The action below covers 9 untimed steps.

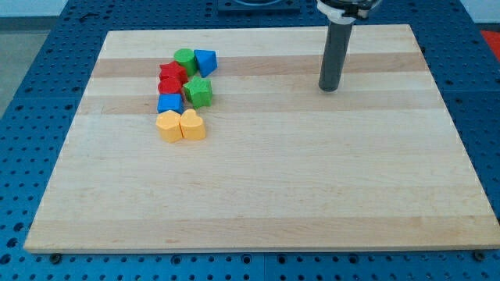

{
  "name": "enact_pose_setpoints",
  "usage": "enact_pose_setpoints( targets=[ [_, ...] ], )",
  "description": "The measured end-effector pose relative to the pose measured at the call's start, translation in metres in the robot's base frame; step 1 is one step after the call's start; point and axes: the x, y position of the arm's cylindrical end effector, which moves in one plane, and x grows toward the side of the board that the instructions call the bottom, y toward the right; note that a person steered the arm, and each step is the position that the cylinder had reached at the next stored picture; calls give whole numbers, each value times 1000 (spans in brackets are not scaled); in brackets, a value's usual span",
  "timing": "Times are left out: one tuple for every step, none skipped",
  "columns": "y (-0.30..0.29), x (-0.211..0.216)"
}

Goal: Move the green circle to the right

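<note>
Green circle sits at the top of the block cluster, well apart from my tip toward nine o'clock, with the blue block touching it at three o'clock. No gripper exists here; the rod holds nothing. Pushing rightward means my tip must first get round to the circle's nine o'clock side.

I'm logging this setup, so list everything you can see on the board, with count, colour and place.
green circle: one, green, top of the cluster, view's upper left
blue block: one, blue, touching the circle's right side
red blocks: two, red, just below the circle
green block: one, green, right of the red pair
blue block: one, blue, below the red pair
yellow blocks: two, yellow, cluster's bottom
board: one, pale wood
my tip: one, dark, far right of the cluster, touching nothing
</note>
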Motion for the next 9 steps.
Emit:
enact_pose_setpoints(
  targets=[
    [-1, 1],
    [-4, 0],
    [-11, -14],
    [-84, -104],
    [-174, -143],
    [-250, -122],
    [-261, -60],
    [-262, -32],
    [-212, -27]
  ],
)
